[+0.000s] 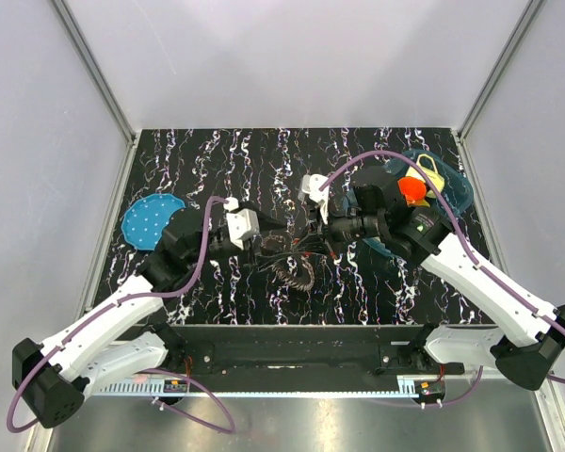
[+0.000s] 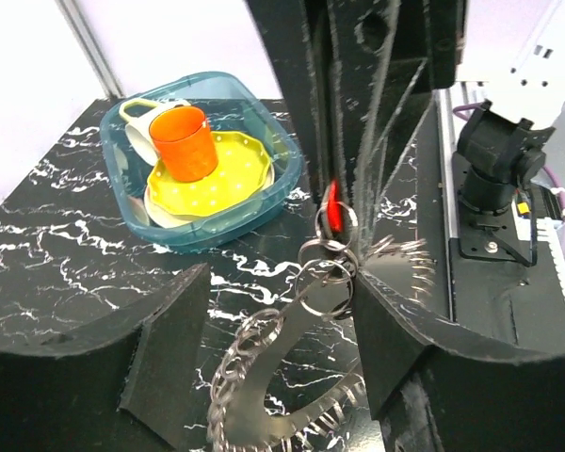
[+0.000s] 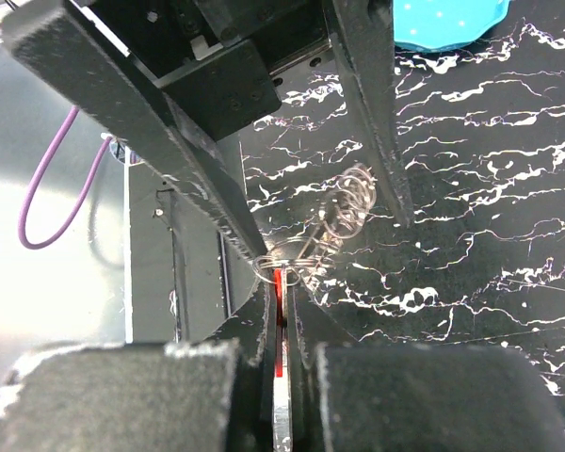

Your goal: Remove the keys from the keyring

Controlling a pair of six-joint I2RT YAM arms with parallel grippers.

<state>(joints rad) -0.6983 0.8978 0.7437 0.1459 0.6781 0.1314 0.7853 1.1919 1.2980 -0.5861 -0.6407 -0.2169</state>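
A dull grey metal coil of the keyring hangs curved like a toothed wreath point(image 2: 264, 395) just over the black marbled table. Thin metal loops of the keyring point(image 2: 325, 273) join it to a small red piece point(image 2: 331, 209). My right gripper point(image 3: 281, 282) is shut on that red piece point(image 3: 282, 299) and the flat metal blade beside it, with the keyring point(image 3: 292, 252) at its fingertips. My left gripper point(image 2: 281, 282) stands open around the rings and coil; its right finger point(image 2: 395, 330) touches the rings, while its left finger point(image 2: 165, 348) stands apart. Both grippers point(image 1: 271, 247) point(image 1: 322, 234) meet at mid-table.
A teal bin point(image 2: 132, 202) holds an orange cup point(image 2: 184, 141), a yellow plate and a white mug; it sits at the back right point(image 1: 457, 193). A blue dotted disc point(image 1: 149, 218) lies at the left edge. The table's near edge and rail run in front of the coil.
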